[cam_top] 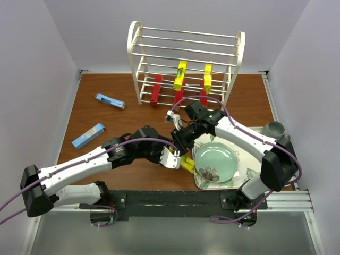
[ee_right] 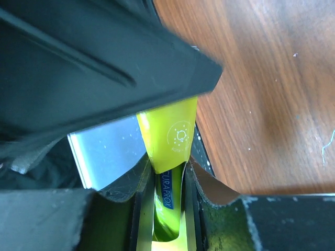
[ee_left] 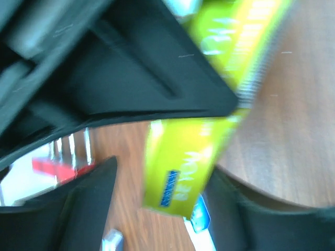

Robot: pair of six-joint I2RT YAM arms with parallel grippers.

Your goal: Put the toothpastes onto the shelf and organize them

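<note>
Mid-table, just beside floral tray: yellow toothpaste sits between both grippers. Looks like handoff, so right arm can reach shelf. Grip: right gripper clamped on box, left gripper jaws parted, gap beside box. Left arm stretched low across table. Right arm folded back, wrist pitched down. Two blue toothpastes lie loose on table at left.

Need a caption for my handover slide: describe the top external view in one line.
Right gripper shut on a yellow toothpaste at the left gripper; red boxes and yellow boxes sit in the shelf.
</note>
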